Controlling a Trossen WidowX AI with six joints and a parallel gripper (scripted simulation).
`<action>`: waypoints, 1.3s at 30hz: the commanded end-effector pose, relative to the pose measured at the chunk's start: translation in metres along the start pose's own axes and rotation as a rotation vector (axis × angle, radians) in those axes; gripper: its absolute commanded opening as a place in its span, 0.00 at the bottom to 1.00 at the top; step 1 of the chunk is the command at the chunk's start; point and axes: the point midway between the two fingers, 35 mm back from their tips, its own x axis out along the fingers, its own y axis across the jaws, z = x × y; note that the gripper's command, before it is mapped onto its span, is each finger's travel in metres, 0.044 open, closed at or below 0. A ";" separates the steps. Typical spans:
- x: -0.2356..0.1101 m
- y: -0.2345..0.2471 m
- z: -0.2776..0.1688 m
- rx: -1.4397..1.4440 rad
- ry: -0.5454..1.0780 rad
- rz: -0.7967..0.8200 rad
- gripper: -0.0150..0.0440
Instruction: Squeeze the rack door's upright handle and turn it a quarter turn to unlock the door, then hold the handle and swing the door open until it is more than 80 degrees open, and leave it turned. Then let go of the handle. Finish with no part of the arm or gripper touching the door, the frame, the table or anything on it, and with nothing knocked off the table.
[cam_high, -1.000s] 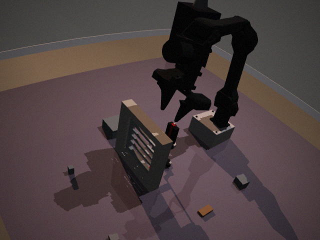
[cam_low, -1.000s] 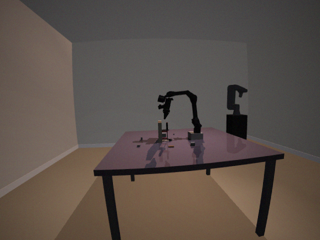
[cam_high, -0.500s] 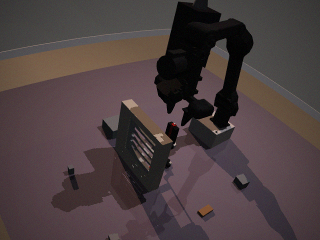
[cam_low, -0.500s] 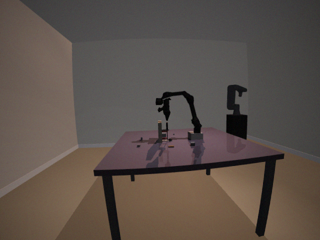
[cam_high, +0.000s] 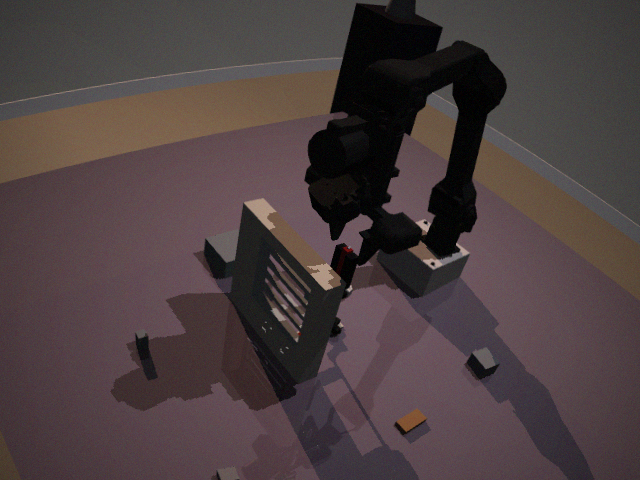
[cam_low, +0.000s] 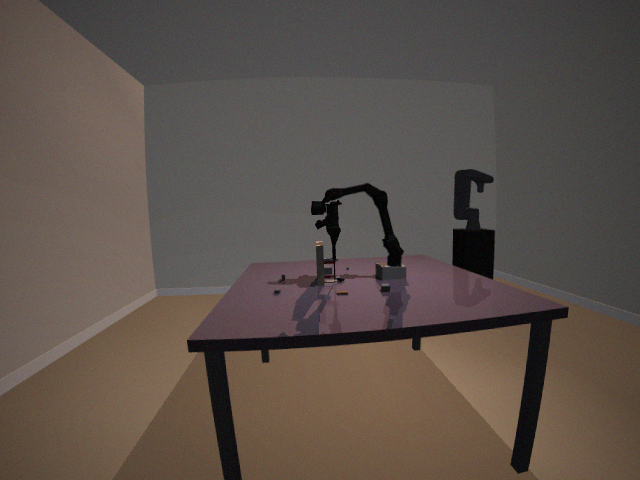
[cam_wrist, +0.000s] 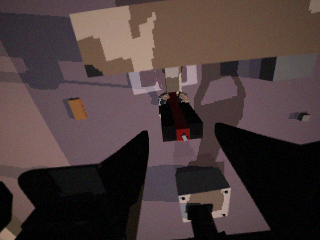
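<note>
Apparently pre-grasp: gripper (cam_high: 347, 245) (cam_low: 334, 253) (cam_wrist: 181, 131) parted, holding nothing, aimed down so its fingers could straddle the upright handle (cam_high: 341, 264) (cam_wrist: 181, 120), right of the pale frame (cam_high: 324, 320) (cam_low: 320, 266) (cam_wrist: 200, 35).
</note>
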 end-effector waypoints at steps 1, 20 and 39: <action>0.007 0.000 0.000 0.004 0.001 0.000 0.74; 0.038 -0.001 0.000 0.005 -0.003 -0.003 0.74; 0.045 -0.001 -0.001 0.006 -0.004 -0.004 0.36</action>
